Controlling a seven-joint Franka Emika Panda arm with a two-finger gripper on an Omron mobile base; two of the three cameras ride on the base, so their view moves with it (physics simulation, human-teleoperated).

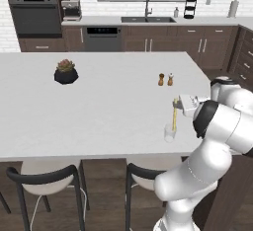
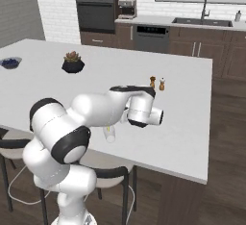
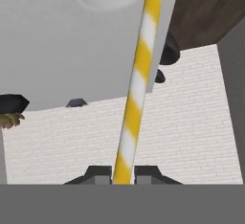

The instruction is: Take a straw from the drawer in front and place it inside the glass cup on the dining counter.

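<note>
One straw upright, long axis vertical, lower end by the rim of the glass cup, top clenched in the gripper, cup near the front edge of the white dining counter, shakers and plant beyond, dark cabinets and sink behind.

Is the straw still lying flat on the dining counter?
No: the straw stands nearly upright, its top pinched in the gripper and its lower end by the rim of the glass cup on the dining counter.
</note>
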